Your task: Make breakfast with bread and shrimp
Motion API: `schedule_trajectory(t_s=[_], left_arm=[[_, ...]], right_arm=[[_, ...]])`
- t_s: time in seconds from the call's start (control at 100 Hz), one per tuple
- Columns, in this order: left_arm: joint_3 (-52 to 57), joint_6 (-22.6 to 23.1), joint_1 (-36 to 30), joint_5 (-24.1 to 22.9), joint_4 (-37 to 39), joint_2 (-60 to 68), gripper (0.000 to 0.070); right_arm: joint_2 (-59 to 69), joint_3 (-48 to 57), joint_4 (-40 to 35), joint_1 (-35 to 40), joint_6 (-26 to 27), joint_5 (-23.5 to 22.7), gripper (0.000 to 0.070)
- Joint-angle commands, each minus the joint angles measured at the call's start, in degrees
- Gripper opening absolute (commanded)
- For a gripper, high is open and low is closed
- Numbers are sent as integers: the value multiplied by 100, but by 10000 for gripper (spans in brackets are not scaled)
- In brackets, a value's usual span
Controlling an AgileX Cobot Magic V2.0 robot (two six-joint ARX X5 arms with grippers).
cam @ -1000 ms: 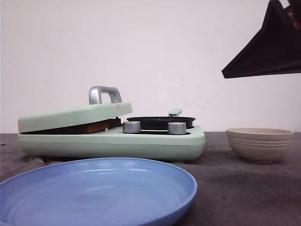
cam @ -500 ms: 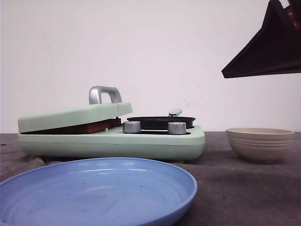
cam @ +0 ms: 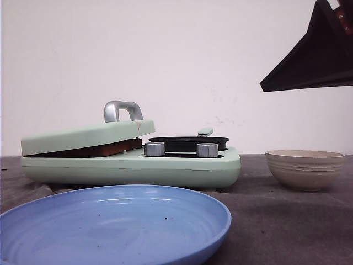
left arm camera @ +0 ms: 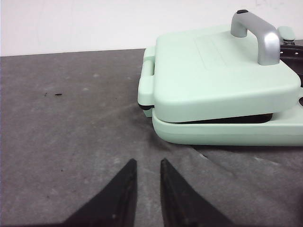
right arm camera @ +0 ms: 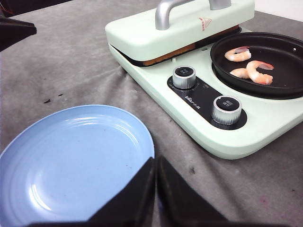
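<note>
The bread shows only as a toasted brown edge [cam: 110,149] under the nearly shut lid [cam: 83,135] of the mint-green breakfast maker; the edge also shows in the right wrist view [right arm camera: 170,56]. Three pinkish shrimp [right arm camera: 251,66] lie in the maker's black round pan [right arm camera: 284,80]. My right gripper [right arm camera: 156,161] is shut and empty, above the near edge of the blue plate [right arm camera: 71,161], in front of the maker's two knobs. My left gripper [left arm camera: 147,163] is slightly open and empty, low over the grey cloth beside the maker's lid hinge [left arm camera: 147,85].
The lid has a silver handle [cam: 122,109]. A beige ribbed bowl [cam: 304,168] stands right of the maker. The blue plate [cam: 110,226] fills the near front. A dark part of the right arm [cam: 314,55] hangs at the upper right. Grey cloth [left arm camera: 71,123] covers the table.
</note>
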Motion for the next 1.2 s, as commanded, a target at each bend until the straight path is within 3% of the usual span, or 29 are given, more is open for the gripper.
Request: schedule_trajectory(t_s=[0.0, 0.15, 0.27, 0.4, 0.51, 0.86, 1.19], left_arm=[[-105, 76, 2, 22, -26, 2, 0], [-105, 79, 2, 22, -26, 2, 0], [-105, 76, 2, 20, -26, 2, 0], [-105, 79, 2, 20, -26, 2, 0], [-105, 76, 2, 20, -26, 2, 0], [-105, 79, 2, 20, -26, 2, 0], [-98, 76, 2, 4, -42, 2, 0]], right_arm=[[15, 28, 42, 37, 42, 9, 4], [-337, 26, -278, -87, -37, 487, 4], [-911, 22, -772, -404, -866, 866, 4], [-1567, -2, -1405, -1012, -1436, 1036, 4], [-2031, -177, -1478, -1517, -1753, 1082, 4], [-3751, -1735, -1091, -2262, -1569, 1038, 4], [-3727, -1714, -1193, -2603, -1335, 1231, 4]])
